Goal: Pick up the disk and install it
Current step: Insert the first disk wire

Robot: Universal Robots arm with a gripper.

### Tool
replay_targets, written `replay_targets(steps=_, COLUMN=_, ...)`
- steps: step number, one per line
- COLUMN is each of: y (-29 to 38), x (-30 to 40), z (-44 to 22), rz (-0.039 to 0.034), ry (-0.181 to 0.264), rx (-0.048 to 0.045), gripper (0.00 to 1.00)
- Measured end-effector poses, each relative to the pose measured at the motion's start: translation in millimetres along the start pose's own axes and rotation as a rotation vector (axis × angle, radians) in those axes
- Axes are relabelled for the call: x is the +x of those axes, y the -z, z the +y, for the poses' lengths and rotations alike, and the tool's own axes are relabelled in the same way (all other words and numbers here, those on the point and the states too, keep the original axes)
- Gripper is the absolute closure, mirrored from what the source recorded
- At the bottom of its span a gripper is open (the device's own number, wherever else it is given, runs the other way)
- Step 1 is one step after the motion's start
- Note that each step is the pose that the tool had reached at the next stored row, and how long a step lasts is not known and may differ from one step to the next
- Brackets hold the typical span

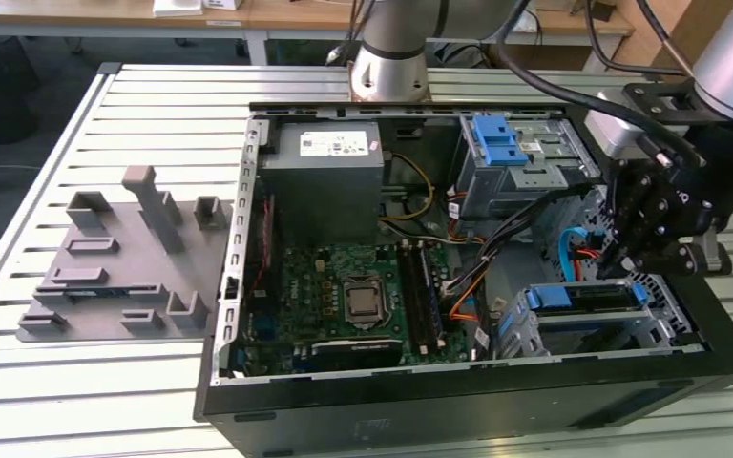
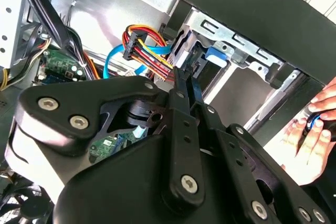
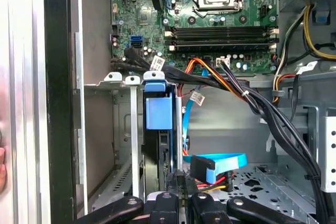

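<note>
Presently I saw the gripper low inside the open computer case, fingers closed together beside the disk, disk upright in the lower drive cage, cables crowding beside, case wall close, a hand at the case edge.

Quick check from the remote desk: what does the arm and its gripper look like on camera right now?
The arm has silver-grey tube segments with a darker joint band. Black cables run along it to the wrist. The gripper is matte black, built of flat linkage plates joined by silver screw heads.
</note>
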State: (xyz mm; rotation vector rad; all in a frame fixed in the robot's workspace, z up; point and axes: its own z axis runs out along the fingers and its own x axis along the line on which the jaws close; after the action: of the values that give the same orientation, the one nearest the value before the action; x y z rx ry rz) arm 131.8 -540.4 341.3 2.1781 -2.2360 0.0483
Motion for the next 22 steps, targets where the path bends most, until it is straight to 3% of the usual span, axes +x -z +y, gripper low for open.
replay_targets(steps=3, y=-0.8, x=0.4, z=-0.8, rz=0.0004, ry=-0.001, rx=-0.0088, gripper=0.84)
replay_targets(steps=7, y=-2.3, x=5.9, z=-0.9, rz=0.0005, ry=-0.007, rx=-0.0185, gripper=0.84)
replay_targets(steps=12, y=-3.5, x=11.0, z=-1.4, rz=0.0007, ry=-0.01, rx=-0.0206, gripper=0.84)
replay_targets(steps=22, y=-5.9, x=11.2, z=-3.1, rz=0.0007, ry=-0.015, rx=-0.0247, gripper=0.84)
